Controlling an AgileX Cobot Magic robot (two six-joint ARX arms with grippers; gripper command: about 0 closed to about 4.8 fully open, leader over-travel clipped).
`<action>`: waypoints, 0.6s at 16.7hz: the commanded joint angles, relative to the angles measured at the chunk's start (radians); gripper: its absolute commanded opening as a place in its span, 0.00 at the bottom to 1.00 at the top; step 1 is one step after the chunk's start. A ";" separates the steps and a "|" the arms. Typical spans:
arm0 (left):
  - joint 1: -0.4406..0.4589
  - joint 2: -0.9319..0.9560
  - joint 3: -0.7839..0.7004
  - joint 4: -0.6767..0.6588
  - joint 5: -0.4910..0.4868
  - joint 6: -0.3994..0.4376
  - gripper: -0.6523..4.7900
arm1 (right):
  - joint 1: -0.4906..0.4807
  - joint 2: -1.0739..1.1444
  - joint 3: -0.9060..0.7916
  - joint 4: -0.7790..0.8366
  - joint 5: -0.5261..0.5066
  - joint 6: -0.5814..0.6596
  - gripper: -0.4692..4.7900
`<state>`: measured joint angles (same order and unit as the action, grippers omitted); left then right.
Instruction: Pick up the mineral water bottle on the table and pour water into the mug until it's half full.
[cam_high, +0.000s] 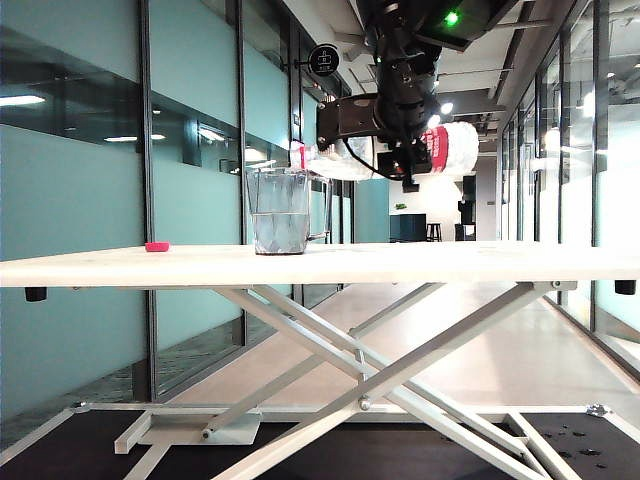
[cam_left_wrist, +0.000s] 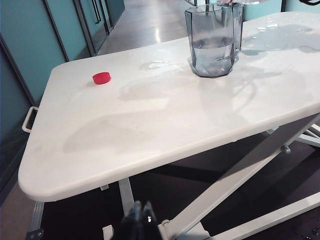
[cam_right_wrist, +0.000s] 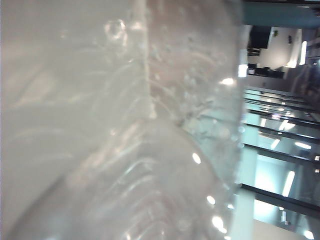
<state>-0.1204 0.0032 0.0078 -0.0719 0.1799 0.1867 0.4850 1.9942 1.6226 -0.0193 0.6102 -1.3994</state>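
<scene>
Clearly tipped almost flat by the right end effector (cam_high: 408, 165), clamped on the mineral water bottle (cam_high: 445, 148), neck over the mug (cam_high: 278, 211) on the worktop (cam_high: 420, 262) for pouring; left end effector (cam_left_wrist: 140, 220) low, together.

Exterior camera low at table (cam_high: 420, 262) edge level, left wrist above corner, right wrist pressed against bottle (cam_right_wrist: 125, 125).

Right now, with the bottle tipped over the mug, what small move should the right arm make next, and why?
Probably ease the tilt back slightly. The right gripper holds the clear plastic red-labelled mineral water bottle nearly level, its neck over the clear faceted mug, whose water already looks near half. Droplets lie on the white table. The left gripper sits parked low beside it.
</scene>
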 joint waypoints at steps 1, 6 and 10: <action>0.000 0.001 0.002 0.006 0.000 0.001 0.11 | 0.004 -0.029 0.009 0.035 0.034 -0.033 0.53; 0.000 0.001 0.002 0.006 0.000 0.001 0.11 | 0.004 -0.055 0.009 0.053 0.024 -0.053 0.53; 0.000 0.001 0.002 0.005 0.000 0.001 0.11 | 0.004 -0.055 0.009 0.053 0.024 -0.053 0.53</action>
<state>-0.1204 0.0032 0.0078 -0.0719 0.1799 0.1867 0.4866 1.9518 1.6230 0.0093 0.6197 -1.4494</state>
